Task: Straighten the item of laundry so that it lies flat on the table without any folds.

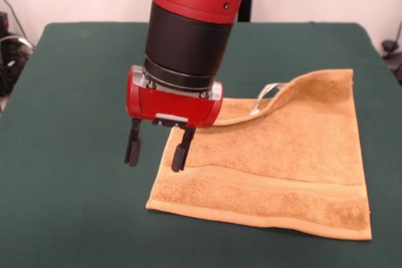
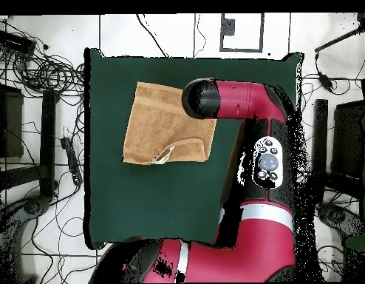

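Observation:
The golden-orange item of laundry [image 1: 282, 167] [image 2: 162, 118] lies on the green table [image 1: 75, 92] [image 2: 141, 200], to the right of centre in the front view. Most of it is flat. Its far edge is folded over toward the middle, and a white tag [image 1: 266, 96] [image 2: 163, 156] shows at the fold. My gripper [image 1: 157, 150] is open at the towel's left edge, with nothing between its fingers. One finger [image 1: 181, 154] is over the cloth and the other over bare table. I cannot tell if they touch. In the overhead view the arm's wrist [image 2: 204, 97] hides the gripper.
In the overhead view the red arm [image 2: 252, 103] stretches across the table's right part and covers the towel's right edge. Cables and dark stands [image 2: 49, 133] lie on the floor around the table.

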